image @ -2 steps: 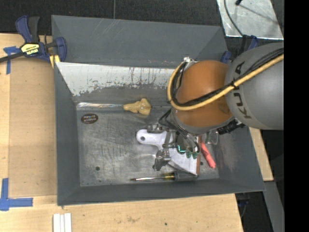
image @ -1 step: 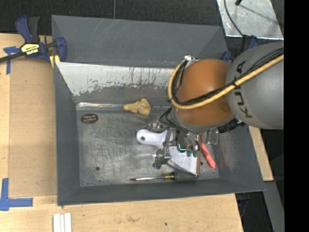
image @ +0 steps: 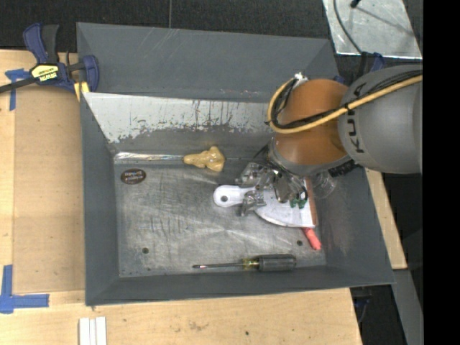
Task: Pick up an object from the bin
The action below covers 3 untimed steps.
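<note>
Nearest the camera, a black-handled screwdriver [image: 248, 264] is seen lying flat along the bin's front, well apart from the claw [image: 253, 196] on its near side. The claw is set low over the floor of the bin [image: 100, 228]. The handle of a white cleaver-like tool [image: 228, 196], rounded at one end, lies just beside it on the side away from the arm; whether the two touch cannot be told. How far the claw is open, and whether anything is gripped, cannot be told either. Under the claw, toward the arm, the tool's broad white blade [image: 282, 215] is seen with a red pen [image: 312, 236] at its edge, and a tan figure [image: 205, 159] lies beyond the claw near the back wall. The white tool is judged the likeliest pick. For a sound grip, the claw should be centred across the tool's narrower part, lowered until the floor is nearly met, and then closed.
</note>
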{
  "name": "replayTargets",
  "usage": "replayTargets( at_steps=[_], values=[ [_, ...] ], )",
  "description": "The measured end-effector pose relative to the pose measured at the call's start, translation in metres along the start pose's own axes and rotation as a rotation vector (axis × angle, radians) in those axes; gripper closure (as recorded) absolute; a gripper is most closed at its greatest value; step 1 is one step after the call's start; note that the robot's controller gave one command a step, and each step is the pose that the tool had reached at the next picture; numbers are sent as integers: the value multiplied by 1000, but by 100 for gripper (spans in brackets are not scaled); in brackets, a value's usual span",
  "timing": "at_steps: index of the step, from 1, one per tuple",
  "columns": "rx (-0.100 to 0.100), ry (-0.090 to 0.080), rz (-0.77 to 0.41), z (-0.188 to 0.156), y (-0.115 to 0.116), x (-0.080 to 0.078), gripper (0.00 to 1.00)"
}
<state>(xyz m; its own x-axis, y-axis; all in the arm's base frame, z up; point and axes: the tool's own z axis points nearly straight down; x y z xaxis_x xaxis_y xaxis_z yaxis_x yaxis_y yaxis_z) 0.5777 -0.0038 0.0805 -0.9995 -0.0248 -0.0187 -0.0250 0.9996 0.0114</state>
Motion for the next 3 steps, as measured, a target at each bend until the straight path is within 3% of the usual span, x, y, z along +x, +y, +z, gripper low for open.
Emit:
replayTargets(
  at_steps=[1, 2, 3],
  values=[
    [0, -1, 0, 0, 0, 0, 100],
    [9, 22, -4, -33, 0, 0, 100],
    [11, 16, 20, -76, 2, -12, 100]
  ],
)
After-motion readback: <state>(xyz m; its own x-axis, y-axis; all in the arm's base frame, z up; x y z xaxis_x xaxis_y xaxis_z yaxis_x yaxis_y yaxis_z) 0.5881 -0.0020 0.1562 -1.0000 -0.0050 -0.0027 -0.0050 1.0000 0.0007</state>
